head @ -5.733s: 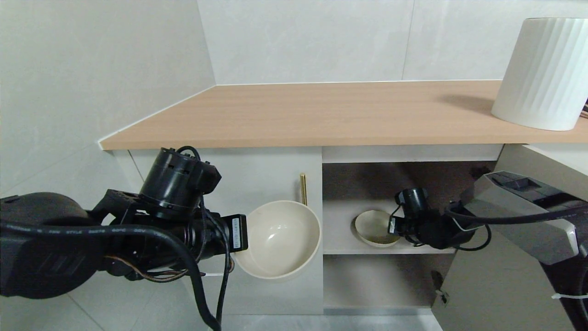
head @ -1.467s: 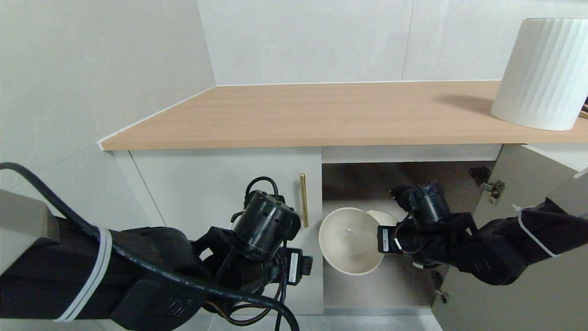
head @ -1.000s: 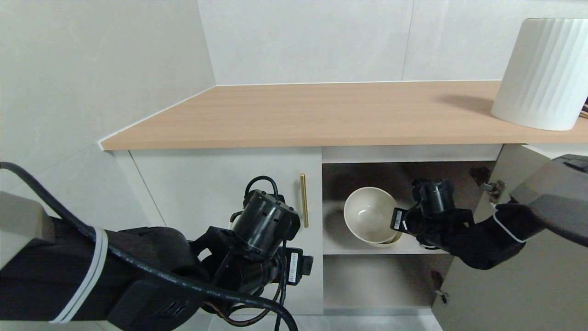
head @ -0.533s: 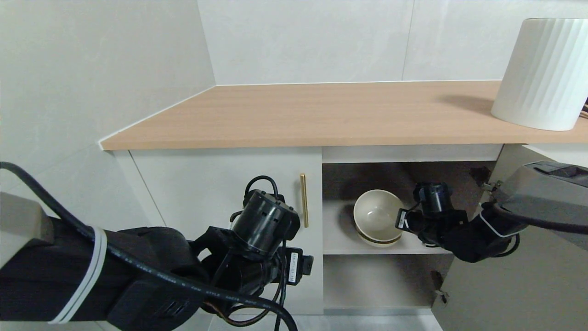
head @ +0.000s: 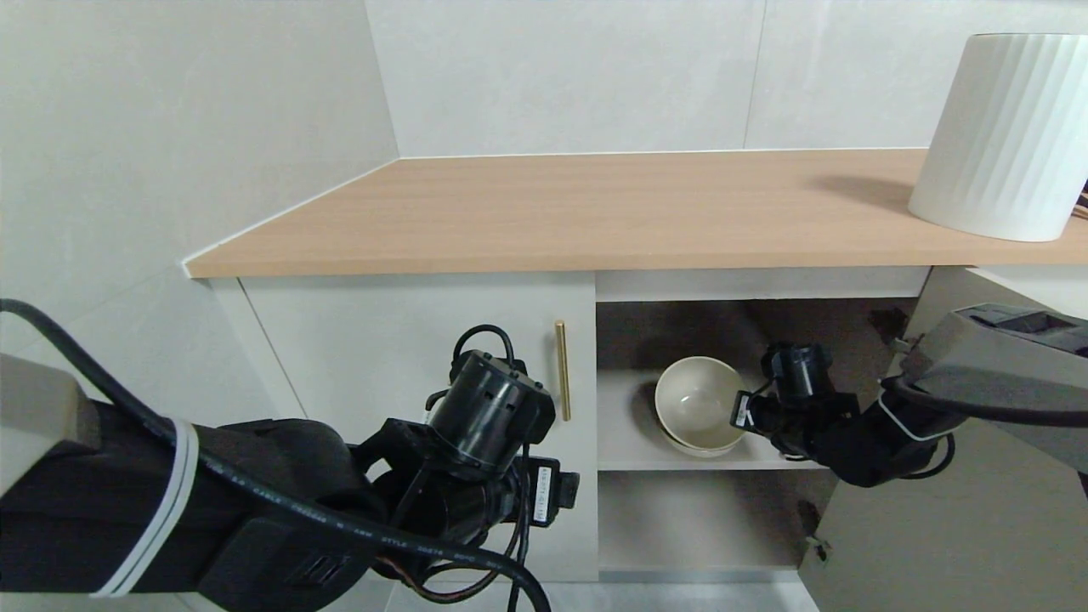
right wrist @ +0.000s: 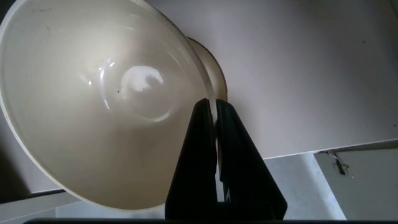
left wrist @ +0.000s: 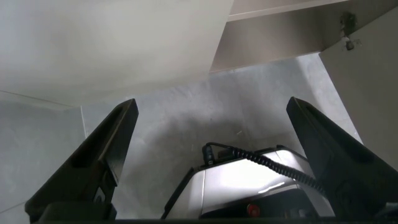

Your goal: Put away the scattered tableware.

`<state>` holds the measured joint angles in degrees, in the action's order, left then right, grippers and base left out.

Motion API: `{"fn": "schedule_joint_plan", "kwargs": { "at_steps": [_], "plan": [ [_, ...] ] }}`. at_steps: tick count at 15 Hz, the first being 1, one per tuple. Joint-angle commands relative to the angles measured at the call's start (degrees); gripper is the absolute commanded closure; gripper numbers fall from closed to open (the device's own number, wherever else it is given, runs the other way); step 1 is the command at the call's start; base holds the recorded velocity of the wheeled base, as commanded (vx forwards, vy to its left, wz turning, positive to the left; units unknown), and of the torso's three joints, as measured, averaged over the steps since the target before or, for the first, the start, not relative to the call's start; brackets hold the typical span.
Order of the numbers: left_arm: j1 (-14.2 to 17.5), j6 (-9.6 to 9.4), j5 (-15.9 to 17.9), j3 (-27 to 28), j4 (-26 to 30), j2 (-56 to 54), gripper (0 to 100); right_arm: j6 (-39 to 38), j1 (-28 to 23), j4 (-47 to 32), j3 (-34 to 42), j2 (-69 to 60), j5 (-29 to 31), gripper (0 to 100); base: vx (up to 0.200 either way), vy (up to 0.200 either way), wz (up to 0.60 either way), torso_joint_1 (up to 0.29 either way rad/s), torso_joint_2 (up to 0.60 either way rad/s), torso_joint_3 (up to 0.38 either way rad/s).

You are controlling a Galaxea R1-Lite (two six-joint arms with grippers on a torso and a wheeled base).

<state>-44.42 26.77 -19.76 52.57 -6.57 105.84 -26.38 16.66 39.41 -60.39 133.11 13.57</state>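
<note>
Nearest the camera, the left gripper (head: pixel 564 495) hangs low in front of the closed cabinet door (head: pixel 408 340), just below the door's brass handle (head: pixel 560 370). Its own wrist view shows the left gripper (left wrist: pixel 211 155) with its two dark fingers (left wrist: pixel 93 168) spread wide, nothing between them, and the grey floor (left wrist: pixel 186 118) beyond. Farther in, the right gripper (head: pixel 745 413) reaches into the open right half of the cabinet. It is clamped on the right-hand rim of a cream bowl (head: pixel 697 401). In the right wrist view the right gripper (right wrist: pixel 216 146) has its fingers (right wrist: pixel 198 155) pressed together on either side of the thin rim of the bowl (right wrist: pixel 106 106). The bowl is tipped a little toward the front and sits nested in a second bowl (head: pixel 702 449), whose rim shows just beneath it. I cannot tell whether its full weight rests there. Both bowls are on the middle shelf (head: pixel 625 438) of the cabinet. Above lies the wooden countertop (head: pixel 595 212), with a white ribbed container (head: pixel 1003 136) at its far right end, against the pale tiled wall (head: pixel 595 76).
</note>
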Motion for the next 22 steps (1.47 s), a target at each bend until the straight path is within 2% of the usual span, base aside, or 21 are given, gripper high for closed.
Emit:
{"fn": "schedule_joint_plan", "kwargs": {
  "at_steps": [1,6,7,14,17,19,22],
  "plan": [
    [0.04,0.04,-0.01,-0.01,-0.02,0.07,0,0.01,0.03,0.05,0.01,0.05,-0.03,100,0.000,0.000,0.00,0.000,0.00,0.000],
    [-0.05,0.04,-0.01,-0.01,-0.02,0.07,0,0.01,0.03,-0.04,-0.60,0.92,-0.03,100,0.000,0.000,0.00,0.000,0.00,0.000],
    [-0.05,0.04,-0.01,-0.01,-0.02,0.07,0,0.01,0.03,-0.04,-0.60,0.92,-0.03,0,0.000,0.000,0.00,0.000,0.00,0.000],
    [0.13,0.12,-0.01,-0.01,-0.11,0.07,0,0.01,0.30,-0.30,0.01,-0.31,-0.21,0,0.000,0.000,0.00,0.000,0.00,0.000],
    [1.36,1.62,0.16,0.17,-0.11,-2.13,0,0.28,0.91,-1.00,3.35,-5.93,-1.09,0,0.000,0.000,0.00,0.000,0.00,0.000],
    [2.59,1.53,0.43,-0.53,0.24,-6.43,0,1.16,2.14,-4.78,7.57,-13.67,-4.25,0,0.000,0.000,0.00,0.000,0.00,0.000],
    [5.22,1.18,1.22,-4.67,0.51,-15.14,0,4.58,4.52,-15.24,12.40,-27.90,-10.05,0,0.000,0.000,0.00,0.000,0.00,0.000]
  ]
}}
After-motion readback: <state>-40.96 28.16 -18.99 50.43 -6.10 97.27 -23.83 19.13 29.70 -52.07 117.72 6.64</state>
